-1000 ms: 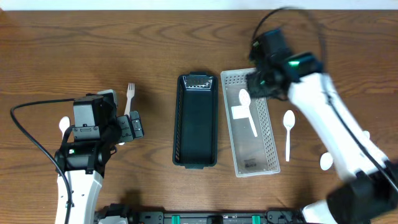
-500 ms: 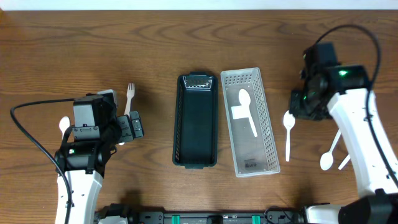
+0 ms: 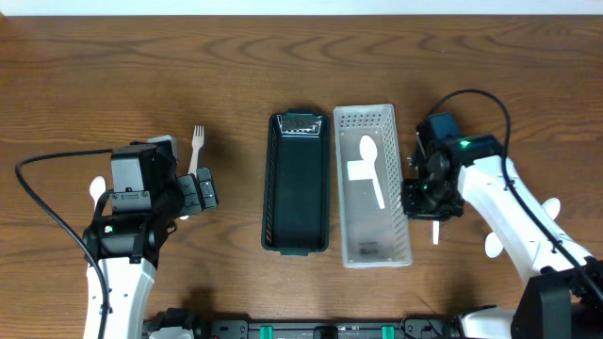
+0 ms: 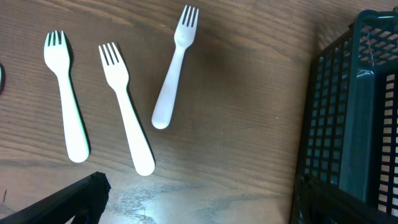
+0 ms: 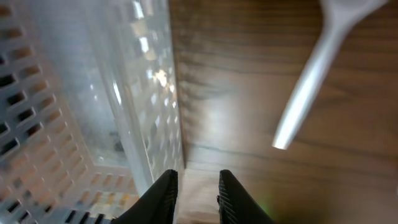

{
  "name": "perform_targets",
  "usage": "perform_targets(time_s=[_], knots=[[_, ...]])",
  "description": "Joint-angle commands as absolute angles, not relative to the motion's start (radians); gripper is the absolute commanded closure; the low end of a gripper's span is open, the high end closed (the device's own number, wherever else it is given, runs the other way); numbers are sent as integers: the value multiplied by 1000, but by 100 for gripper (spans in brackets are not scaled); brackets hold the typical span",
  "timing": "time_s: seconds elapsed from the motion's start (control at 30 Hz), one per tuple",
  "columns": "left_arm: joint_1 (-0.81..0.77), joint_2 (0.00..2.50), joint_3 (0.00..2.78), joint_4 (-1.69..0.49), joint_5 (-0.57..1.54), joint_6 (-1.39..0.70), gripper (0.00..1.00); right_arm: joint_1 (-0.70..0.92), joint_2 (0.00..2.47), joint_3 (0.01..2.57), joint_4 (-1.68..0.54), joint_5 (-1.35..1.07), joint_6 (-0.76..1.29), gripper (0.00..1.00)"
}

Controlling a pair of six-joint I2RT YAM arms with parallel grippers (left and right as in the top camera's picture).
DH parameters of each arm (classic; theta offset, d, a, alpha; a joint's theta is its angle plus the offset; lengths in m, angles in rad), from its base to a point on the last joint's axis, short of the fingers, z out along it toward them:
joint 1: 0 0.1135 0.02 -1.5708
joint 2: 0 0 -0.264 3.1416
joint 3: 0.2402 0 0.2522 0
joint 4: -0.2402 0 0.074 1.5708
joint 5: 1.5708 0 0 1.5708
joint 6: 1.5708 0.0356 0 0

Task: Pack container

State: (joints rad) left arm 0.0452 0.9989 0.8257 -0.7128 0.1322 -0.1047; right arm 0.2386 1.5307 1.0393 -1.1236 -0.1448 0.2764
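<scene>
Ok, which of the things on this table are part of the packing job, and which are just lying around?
Part of the job:
white basket
spoon already in it
loose spoons on the table to its right
dark basket, empty
three forks on the far left

Lying about:
only the left arm's black cable; nothing else looks stray

Tight on the right, roomy on the left

The right gripper (image 5: 194, 191) is hemmed between the white perforated plastic basket's (image 3: 397, 141) wall and a white plastic spoon (image 5: 317, 79). Bare wooden table (image 4: 242, 112) (a wide lane) separates three white plastic forks (image 4: 127, 113) from the dark green mesh basket (image 4: 323, 124).
</scene>
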Motion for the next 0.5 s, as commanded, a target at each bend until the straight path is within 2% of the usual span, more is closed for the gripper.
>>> perform_targets(time_s=[0.0,0.2,0.47], knots=[[51,1001,849,-713,142,-110,2,272,1527,1032,-1089,-226,253,74],[51,1001,849,-714,142,-110,2,266,1527,1032,-1014,-194,313,72],[51,1001,849,-714,142,-110,2,175,1511,1066,-982,126,445,68]])
